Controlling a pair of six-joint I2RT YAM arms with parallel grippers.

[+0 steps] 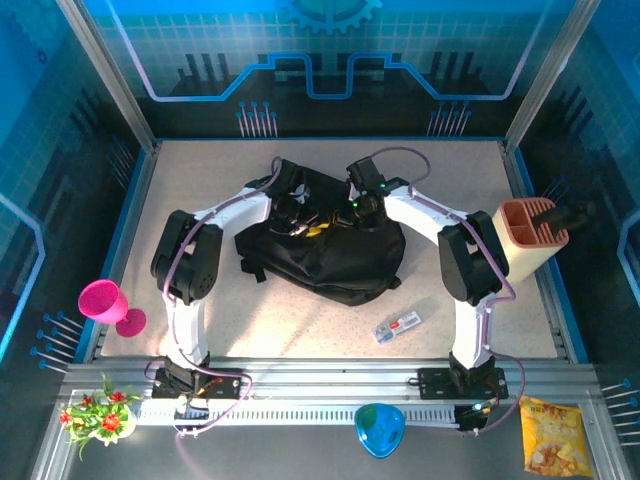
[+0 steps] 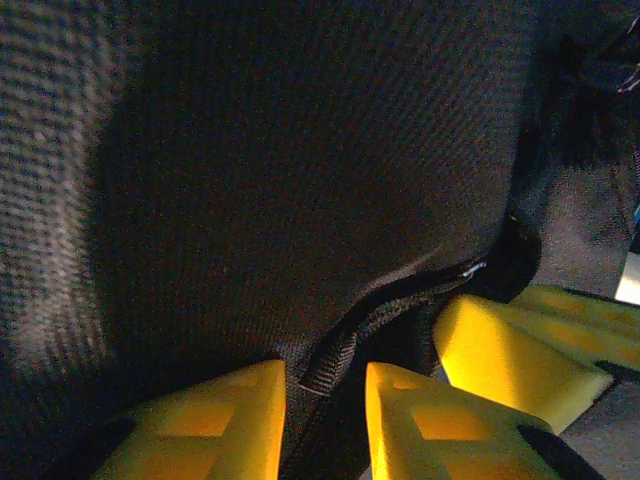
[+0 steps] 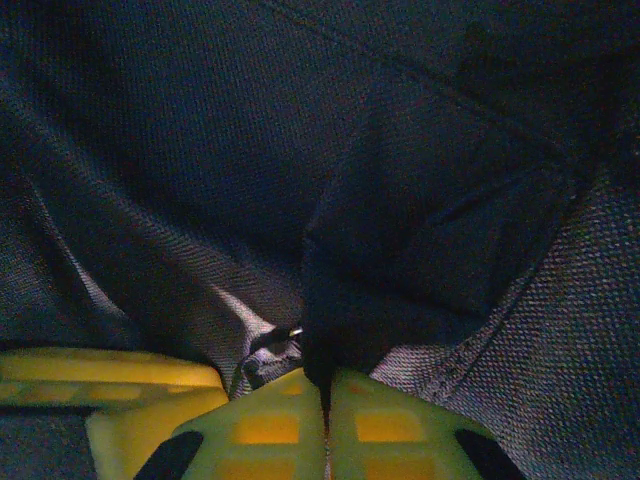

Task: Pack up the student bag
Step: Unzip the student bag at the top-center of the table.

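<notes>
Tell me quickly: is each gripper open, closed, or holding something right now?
Left gripper: partly open at the zipper edge of the student bag.
Right gripper: closed, pinching a fold of the student bag.

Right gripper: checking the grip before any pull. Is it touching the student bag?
Touching. The right wrist view shows the right gripper shut on a fold of the student bag, fabric pinched between its fingertips.

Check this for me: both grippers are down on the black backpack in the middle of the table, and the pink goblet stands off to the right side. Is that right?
Not quite: the top view shows the pink goblet on the left side, not the right. The rest holds: the left gripper and right gripper are both down on the black backpack in the middle.
</notes>
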